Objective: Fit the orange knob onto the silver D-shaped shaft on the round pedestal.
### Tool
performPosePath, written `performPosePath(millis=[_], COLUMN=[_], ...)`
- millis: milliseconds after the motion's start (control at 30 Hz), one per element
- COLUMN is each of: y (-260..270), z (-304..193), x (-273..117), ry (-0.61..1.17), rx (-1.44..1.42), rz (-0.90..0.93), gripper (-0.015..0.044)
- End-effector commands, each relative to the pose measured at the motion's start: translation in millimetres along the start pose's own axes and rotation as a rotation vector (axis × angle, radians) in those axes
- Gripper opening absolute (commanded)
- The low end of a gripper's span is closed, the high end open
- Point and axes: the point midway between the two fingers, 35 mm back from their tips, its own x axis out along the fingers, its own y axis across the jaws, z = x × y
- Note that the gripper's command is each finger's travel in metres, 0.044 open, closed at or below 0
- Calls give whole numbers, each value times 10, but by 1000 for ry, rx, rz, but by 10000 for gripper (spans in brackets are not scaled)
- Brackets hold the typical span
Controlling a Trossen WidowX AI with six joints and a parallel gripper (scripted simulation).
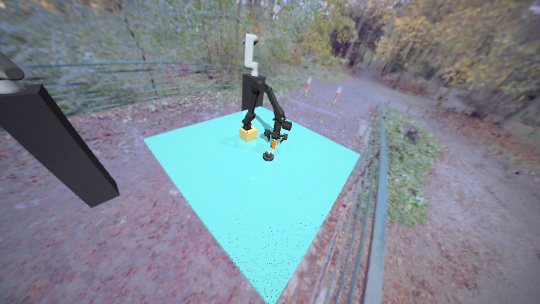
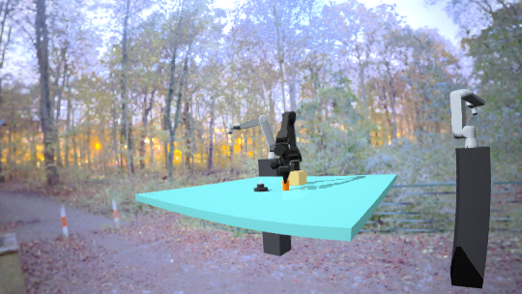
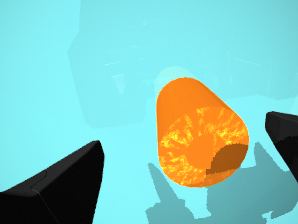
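Currently, the tool (image 1: 276, 138) (image 2: 285, 177) (image 3: 188, 135) is spread wide, its 2 black fingers apart with nothing gripped between them. In the wrist view the orange knob (image 1: 273, 144) (image 2: 285, 185) (image 3: 187, 130) shows between the 2 fingertips, with a visible gap on each side of it. The knob stands upright on the turquoise counter (image 1: 240, 200) (image 2: 271, 208) (image 3: 35, 60), and a dark patch of shadow falls over part of its top. Its hole is out of sight underneath. The black arm (image 1: 277, 107) (image 2: 287, 132) bends down over the knob from above. Near the knob, and apart from it, sits the dark round pedestal (image 1: 268, 157) (image 2: 260, 189), with a small pale shaft (image 2: 260, 182) rising from its middle; the shaft is too small for its flat side to be made out. The knob is off the shaft. A tan block (image 1: 248, 134) (image 2: 298, 178) sits at the foot of the black arm. Beyond the counter, 2 pale arms (image 1: 250, 51) (image 2: 464, 113) stand on 2 dark columns (image 1: 57, 145) (image 2: 471, 208).
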Motion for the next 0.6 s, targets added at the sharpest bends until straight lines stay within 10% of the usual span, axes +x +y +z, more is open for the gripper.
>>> performPosePath(millis=[0,567], y=[-27,-51], z=[2,-1], x=[81,337], ry=[-3,-3], rx=[4,4], rz=[-9,-9], gripper=[440,440])
